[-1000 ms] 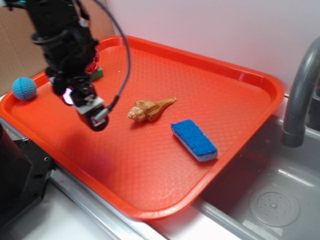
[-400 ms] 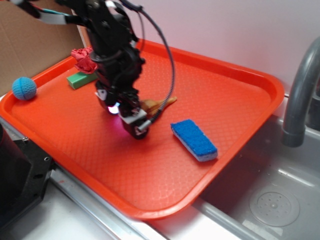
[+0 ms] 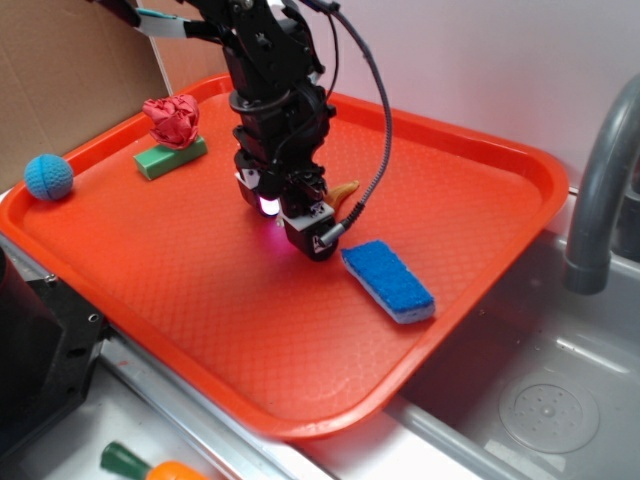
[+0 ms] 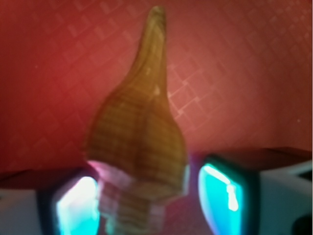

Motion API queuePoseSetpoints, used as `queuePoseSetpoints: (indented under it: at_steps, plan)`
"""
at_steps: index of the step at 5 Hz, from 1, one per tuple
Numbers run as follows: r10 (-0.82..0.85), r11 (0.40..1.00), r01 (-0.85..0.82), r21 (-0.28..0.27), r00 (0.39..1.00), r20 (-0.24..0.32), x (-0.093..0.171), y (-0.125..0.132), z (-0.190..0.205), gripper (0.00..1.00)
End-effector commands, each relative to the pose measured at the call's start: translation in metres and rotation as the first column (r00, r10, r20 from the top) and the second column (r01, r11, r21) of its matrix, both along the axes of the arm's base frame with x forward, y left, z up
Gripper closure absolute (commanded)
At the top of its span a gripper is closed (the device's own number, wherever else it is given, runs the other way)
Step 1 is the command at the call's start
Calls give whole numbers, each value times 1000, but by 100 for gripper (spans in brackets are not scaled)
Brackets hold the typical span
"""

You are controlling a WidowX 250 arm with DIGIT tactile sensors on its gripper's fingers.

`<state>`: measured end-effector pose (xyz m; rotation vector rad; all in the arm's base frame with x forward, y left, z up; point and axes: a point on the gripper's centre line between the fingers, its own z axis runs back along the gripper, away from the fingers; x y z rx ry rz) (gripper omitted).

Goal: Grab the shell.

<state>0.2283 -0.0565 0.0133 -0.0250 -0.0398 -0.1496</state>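
Gripper (image 3: 300,228) hanging low over middle of orange tray (image 3: 480,160), fingers (image 4: 227,196) spread wide, straddling wide end of shell (image 4: 139,142); no squeeze showing, gap visible beside right finger. Shell lying flat on tray, thin point (image 3: 345,190) poking out past arm toward far rim. Blue sponge (image 3: 388,280) sitting just beside gripper, red wad (image 3: 172,120) resting on green block (image 3: 170,157) near far-left rim

The gripper (image 3: 300,215) stands low over the shell (image 3: 345,190), a finger on each side of its bulbous body; the blue sponge (image 3: 388,279) lies just beside, crowding that flank; the green block (image 3: 170,157), red wad (image 3: 172,119) and blue ball (image 3: 48,176) sit well apart; bare tray (image 3: 470,210) lies beyond
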Motion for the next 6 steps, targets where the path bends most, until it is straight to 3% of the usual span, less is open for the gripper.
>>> queuePoseSetpoints:
  at_steps: [1, 2, 3, 4, 5, 6]
  plan:
    - [86, 996, -87, 14, 995, 54, -47, 23, 50, 100]
    - [141, 990, -138, -35, 986, 85, -89, 36, 92, 100]
    - [183, 981, -180, -66, 982, 41, -106, 36, 107, 100]
    - [229, 973, -229, -40, 973, -14, -102, 29, 116, 100]
    - [205, 979, -206, -12, 978, -37, -79, 26, 120, 100]
    - [210, 978, -210, 5, 978, -10, -66, 28, 137, 100]
